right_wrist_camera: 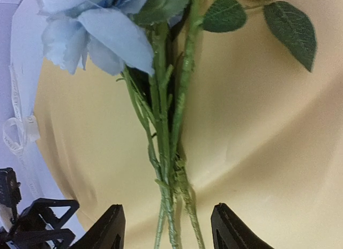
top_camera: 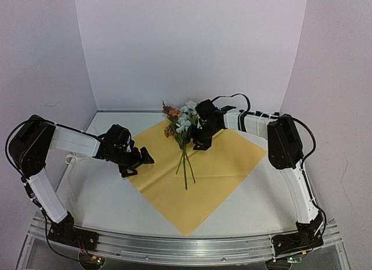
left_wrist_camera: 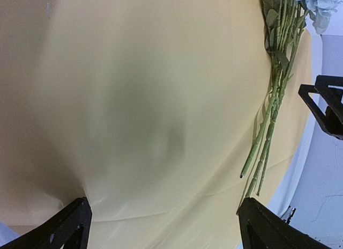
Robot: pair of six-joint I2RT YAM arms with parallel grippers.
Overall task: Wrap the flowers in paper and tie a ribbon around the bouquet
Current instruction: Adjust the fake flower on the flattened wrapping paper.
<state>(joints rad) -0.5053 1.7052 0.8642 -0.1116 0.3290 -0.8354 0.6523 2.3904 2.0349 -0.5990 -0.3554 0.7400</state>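
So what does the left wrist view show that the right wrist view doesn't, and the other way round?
Only the left wrist view shows the cut stem ends of the flowers and the right arm's jaws, off to one side of the sheet. Only the right wrist view shows the ribbon, lying off the sheet's edge, and the left arm's jaws near it. Both share the yellow-tan face of the paper, the green stems lying on it, and a pale blue blossom.
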